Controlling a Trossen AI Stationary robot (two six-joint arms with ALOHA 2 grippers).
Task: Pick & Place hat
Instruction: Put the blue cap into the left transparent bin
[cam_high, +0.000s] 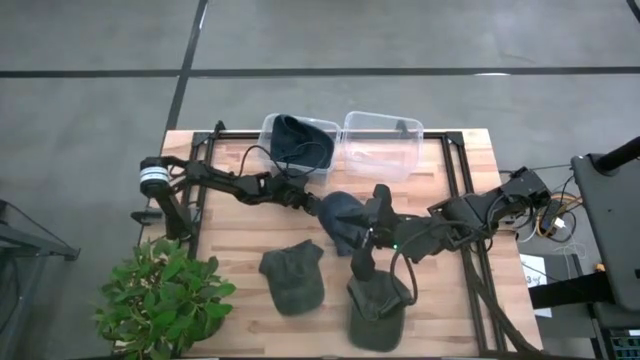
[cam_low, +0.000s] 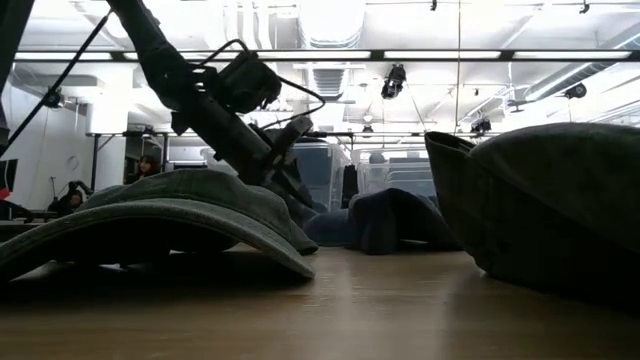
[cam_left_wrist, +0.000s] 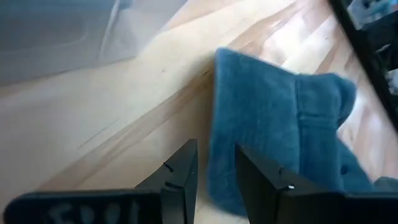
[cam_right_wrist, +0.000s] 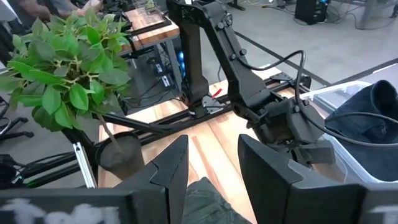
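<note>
From above, the blue hat (cam_high: 340, 215) lies mid-desk (cam_high: 450, 290) between the left claw (cam_high: 310, 203) and right claw (cam_high: 375, 225); whether either pinches it, I cannot tell here. The low view shows it beyond a green hat (cam_low: 160, 215). Left wrist: claw (cam_left_wrist: 214, 171) spread at the hat's edge, so slide one finger under before closing. Right wrist: claw (cam_right_wrist: 211, 162) spread, empty.

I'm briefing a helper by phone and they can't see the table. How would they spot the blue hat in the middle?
Start at the two clear bins along the table's far edge. Come a little toward the table's centre, into the gap between the two arms, where the left end effector meets the blue hat. It is the only blue hat lying on the wood; the two nearer hats are olive green.
</note>
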